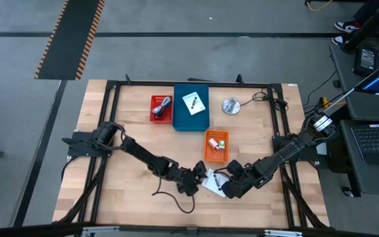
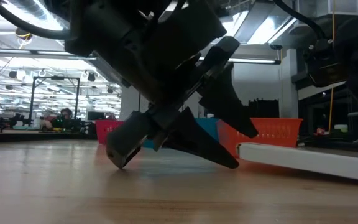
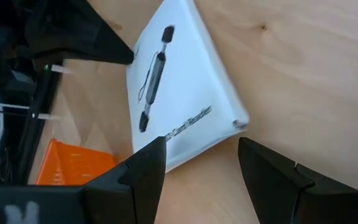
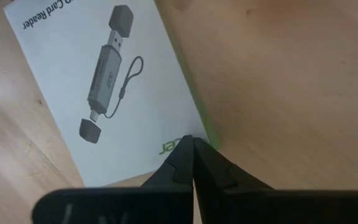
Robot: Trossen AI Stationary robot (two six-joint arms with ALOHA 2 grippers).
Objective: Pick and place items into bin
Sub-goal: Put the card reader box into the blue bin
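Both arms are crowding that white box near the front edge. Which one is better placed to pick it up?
Left, probably. The left end effector is open, its fingers straddling a corner of the white box. The right end effector is shut, its tips merely at the box's edge.

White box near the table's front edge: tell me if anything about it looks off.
The white box lies askew on the table, outside the bins, its edges slanted to the table's. The left gripper is open around one corner; the right gripper is shut at its edge. No damage shows.
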